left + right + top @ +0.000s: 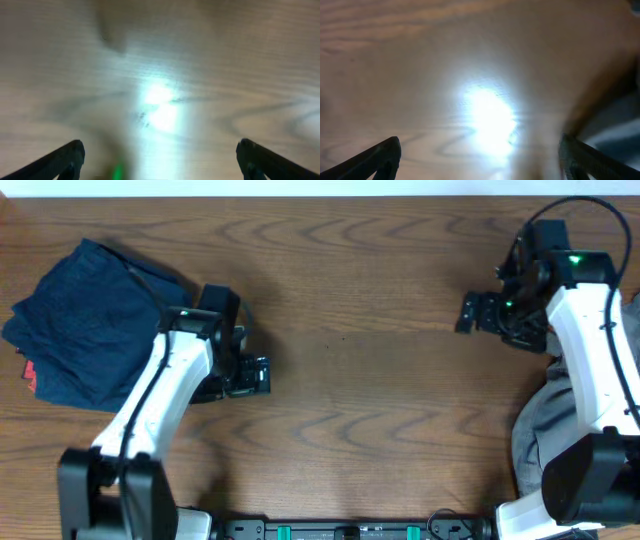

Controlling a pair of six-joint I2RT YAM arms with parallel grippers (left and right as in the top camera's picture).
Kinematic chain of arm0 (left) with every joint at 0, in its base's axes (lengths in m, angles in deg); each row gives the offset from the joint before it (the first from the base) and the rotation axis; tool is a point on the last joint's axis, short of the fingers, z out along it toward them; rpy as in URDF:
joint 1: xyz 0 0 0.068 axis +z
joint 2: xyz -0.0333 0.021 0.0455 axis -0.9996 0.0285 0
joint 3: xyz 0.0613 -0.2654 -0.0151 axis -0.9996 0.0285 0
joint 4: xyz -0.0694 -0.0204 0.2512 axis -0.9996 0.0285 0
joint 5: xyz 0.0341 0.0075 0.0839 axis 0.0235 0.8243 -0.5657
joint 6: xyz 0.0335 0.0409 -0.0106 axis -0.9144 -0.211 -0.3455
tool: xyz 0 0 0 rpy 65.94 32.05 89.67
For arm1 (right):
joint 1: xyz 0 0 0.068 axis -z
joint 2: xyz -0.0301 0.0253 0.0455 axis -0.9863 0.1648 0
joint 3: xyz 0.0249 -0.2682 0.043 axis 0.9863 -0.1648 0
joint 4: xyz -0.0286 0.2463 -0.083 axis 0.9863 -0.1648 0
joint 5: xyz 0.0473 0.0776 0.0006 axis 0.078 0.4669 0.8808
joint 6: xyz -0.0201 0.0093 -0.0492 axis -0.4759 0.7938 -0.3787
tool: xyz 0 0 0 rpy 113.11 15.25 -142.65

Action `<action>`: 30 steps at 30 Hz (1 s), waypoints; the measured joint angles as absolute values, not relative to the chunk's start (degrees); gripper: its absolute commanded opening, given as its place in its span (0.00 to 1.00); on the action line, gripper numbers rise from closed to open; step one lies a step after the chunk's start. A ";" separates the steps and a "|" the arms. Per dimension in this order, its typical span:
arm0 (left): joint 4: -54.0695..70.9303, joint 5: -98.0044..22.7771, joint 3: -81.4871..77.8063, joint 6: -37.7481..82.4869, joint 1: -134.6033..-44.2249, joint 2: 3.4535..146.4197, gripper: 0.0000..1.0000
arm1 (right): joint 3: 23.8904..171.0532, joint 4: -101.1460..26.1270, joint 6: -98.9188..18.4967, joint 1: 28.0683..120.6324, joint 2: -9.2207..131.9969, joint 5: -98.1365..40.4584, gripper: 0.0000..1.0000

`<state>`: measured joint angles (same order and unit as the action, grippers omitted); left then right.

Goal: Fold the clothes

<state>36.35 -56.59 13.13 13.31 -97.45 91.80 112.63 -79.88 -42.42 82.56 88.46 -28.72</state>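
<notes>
The left fingers (262, 374) are spread wide and empty over bare tabletop (360, 390). The right fingers (466, 312) are also apart, holding nothing. The navy shorts (85, 330) lie heaped at far left, with a red label (28, 375) at their left edge.

The shorts (85, 320) lie on the tabletop (380, 410) at the overhead frame's upper left, a 2nd garment heap (545, 425) at lower right. The left gripper (262, 375) sits just right of the shorts, the right gripper (465, 312) at upper right.
</notes>
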 measured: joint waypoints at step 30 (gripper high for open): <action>24.68 -62.49 35.47 13.33 -97.42 29.79 0.98 | 67.23 -65.87 -40.50 76.92 15.96 -38.40 0.99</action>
<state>24.68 -62.49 35.47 13.33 -97.42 29.79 67.23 -65.87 -40.50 76.92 15.96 -38.40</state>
